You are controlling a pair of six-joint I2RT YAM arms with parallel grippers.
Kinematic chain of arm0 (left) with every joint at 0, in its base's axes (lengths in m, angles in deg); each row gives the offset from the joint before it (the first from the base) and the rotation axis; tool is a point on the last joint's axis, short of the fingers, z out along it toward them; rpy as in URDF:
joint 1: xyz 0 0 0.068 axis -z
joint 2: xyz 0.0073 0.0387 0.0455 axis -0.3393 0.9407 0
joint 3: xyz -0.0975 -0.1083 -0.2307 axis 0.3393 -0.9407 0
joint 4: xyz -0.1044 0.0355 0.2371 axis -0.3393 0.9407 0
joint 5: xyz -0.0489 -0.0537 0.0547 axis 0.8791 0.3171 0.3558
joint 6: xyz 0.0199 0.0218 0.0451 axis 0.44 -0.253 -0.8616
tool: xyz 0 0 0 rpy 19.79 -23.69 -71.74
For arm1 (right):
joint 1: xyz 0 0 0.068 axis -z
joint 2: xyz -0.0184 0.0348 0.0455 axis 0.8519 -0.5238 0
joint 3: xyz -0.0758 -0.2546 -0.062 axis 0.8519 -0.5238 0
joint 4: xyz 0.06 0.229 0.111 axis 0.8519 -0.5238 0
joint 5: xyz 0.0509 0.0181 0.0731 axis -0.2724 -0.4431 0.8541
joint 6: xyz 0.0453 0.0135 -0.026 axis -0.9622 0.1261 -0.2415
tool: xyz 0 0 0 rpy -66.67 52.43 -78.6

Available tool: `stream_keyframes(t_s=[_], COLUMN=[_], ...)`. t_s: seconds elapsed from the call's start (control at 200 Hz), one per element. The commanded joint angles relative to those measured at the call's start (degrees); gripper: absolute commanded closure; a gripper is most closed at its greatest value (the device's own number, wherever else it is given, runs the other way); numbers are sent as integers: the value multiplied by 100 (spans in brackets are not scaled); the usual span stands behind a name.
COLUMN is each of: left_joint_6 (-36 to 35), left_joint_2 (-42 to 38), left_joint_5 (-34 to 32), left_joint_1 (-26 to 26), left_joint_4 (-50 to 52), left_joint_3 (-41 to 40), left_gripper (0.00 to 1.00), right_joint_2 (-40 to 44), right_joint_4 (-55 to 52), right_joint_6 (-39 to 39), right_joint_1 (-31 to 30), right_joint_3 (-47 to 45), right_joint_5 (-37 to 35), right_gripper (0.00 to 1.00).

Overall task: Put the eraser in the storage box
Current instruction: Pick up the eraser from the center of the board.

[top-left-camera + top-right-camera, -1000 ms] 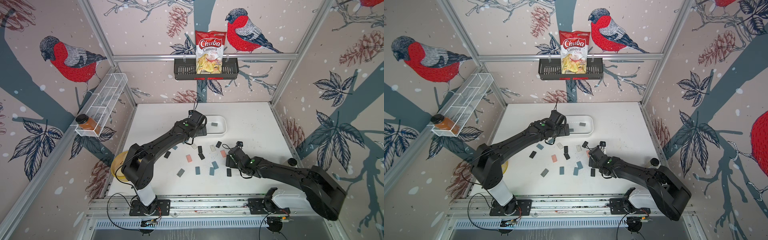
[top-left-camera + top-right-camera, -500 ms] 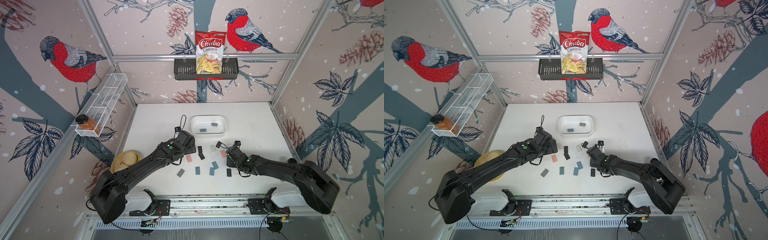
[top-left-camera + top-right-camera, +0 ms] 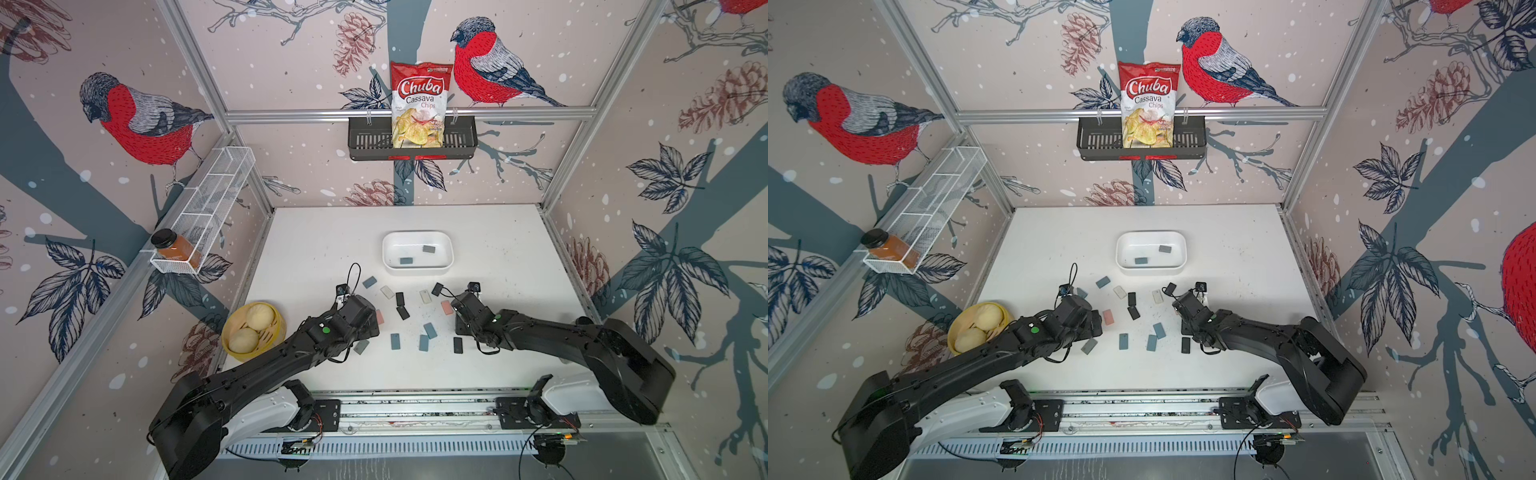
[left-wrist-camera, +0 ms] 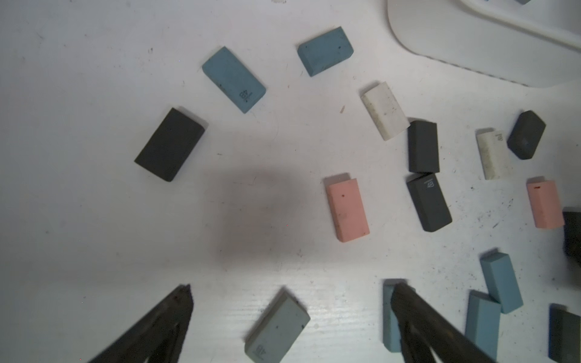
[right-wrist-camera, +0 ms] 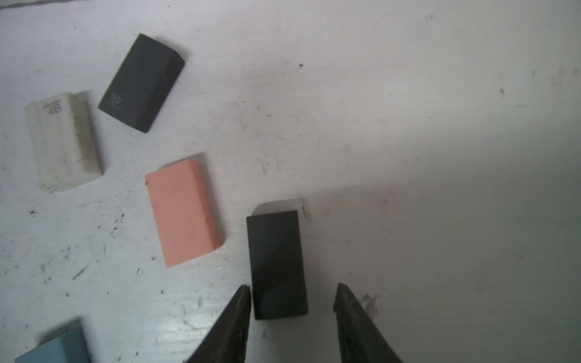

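Black eraser [image 5: 275,261], straddled by right pincer [image 5: 293,286], jaws parted

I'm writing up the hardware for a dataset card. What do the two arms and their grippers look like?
The left arm and right arm are matte black and boxy-linked, each with a green light near the wrist, a white base housing and thin black looping cables. The left gripper and right gripper have dark fingers tapering to points.

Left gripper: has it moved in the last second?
Yes. In a top view the left gripper has pulled back from the storage box toward the front rail, and is now well clear of the box.
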Motion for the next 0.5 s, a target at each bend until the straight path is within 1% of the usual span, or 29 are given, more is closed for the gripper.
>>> stream_keyframes(t_s=[0.0, 0.215, 0.355, 0.495], left_joint_6=[138, 262, 284, 354], left_joint_2=[-152, -166, -22, 59], left_joint_5=[-13, -215, -282, -346], left_joint_1=[89, 251, 273, 306], left_joint_4=[-180, -145, -133, -68], left_joint_3=[-202, -420, -453, -499], left_gripper=[1, 1, 1, 1], right_joint_2=[-83, -200, -335, -343], right_joint_4=[114, 175, 176, 171], right_joint_6=[26, 85, 132, 131], right_joint_1=[-1, 12, 59, 60], right_joint_3=[29, 70, 125, 134], right_joint_5=[19, 28, 15, 69], right_gripper=[55, 59, 66, 69])
